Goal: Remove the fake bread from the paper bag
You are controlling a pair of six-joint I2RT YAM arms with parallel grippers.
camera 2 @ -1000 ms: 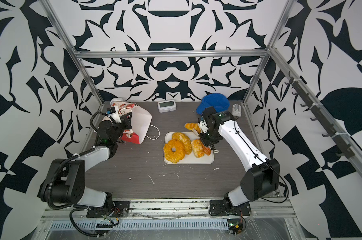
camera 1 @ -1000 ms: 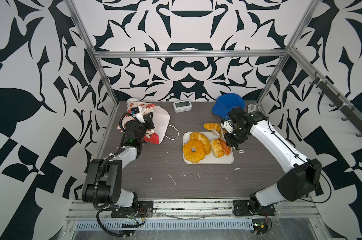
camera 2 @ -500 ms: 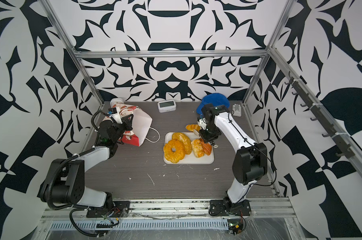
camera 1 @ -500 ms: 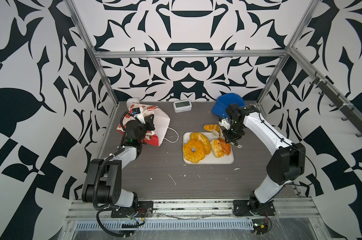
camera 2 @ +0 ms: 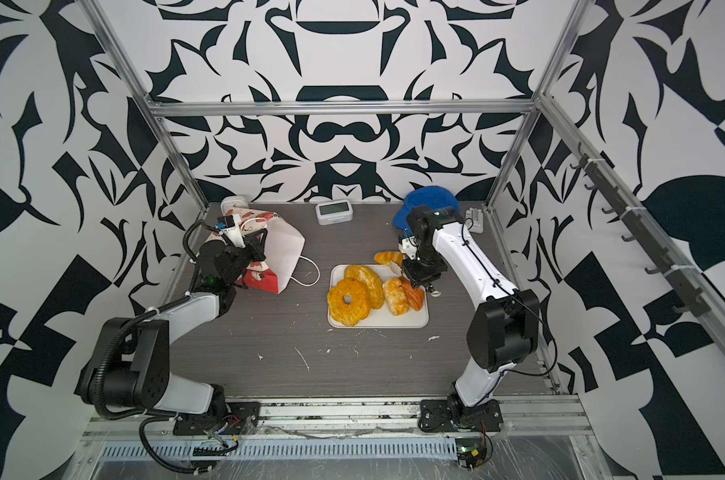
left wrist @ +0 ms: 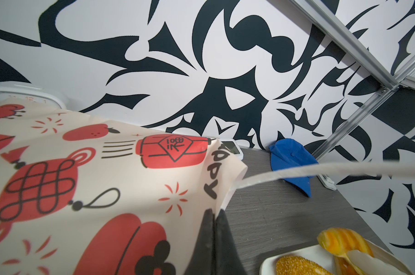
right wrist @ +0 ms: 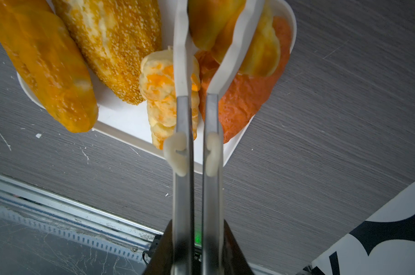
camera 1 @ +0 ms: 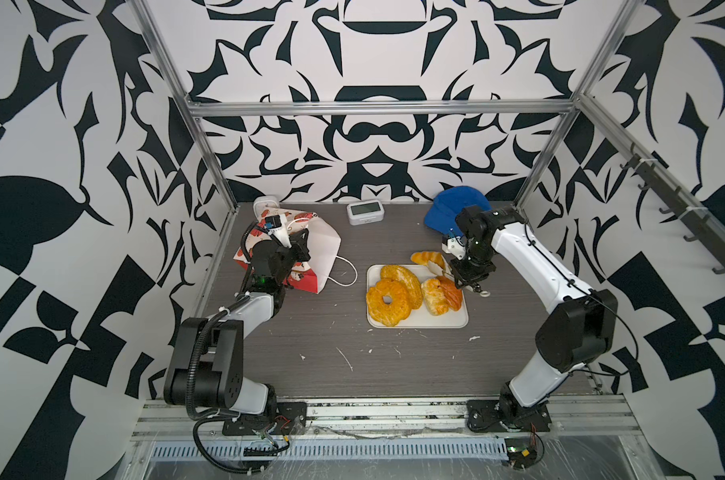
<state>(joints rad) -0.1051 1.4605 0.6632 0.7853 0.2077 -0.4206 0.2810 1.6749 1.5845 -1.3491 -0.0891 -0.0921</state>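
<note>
Now right jaws, clenched on metal tongs [right wrist: 183, 123] holding glossy yellow toy croissant [camera 1: 423, 257], have eased to 1 o'clock of white tray [camera 1: 448, 320]; left jaws pinch red-and-white paper bag [camera 1: 323, 249]; last piece, probably.

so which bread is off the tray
The croissant pinched in the tongs, by the tray's far edge. The ring, loaf, other croissant and orange wedge all lie on the tray.
</note>
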